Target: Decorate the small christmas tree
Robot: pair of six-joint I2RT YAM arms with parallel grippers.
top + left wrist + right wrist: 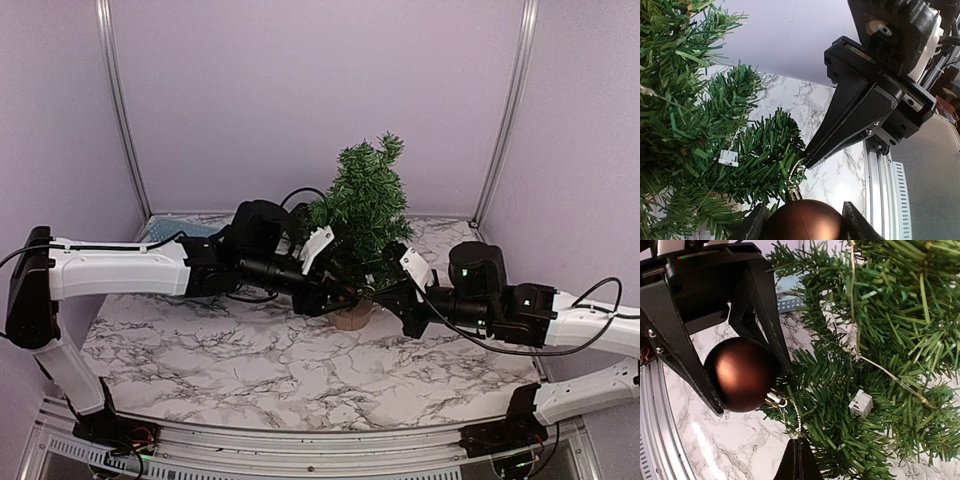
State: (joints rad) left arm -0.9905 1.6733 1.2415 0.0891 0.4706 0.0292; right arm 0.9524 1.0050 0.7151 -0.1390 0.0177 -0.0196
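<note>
At the back-left corner a pale blue thing [165, 232] lies mostly hidden behind the left arm; what it holds cannot be told. The marble table [230, 370] lies bare along its left side and its whole near edge. The left pincer [747, 390] grips a brown ball [737, 370] against the lower branches. The small christmas tree [365, 200] stands upright on its stump [352, 317] towards the back, right of the middle. The right pincer [809, 160], pressed together, pinches the ball's thread [796, 417]. Its arm crowds the right edge.
</note>
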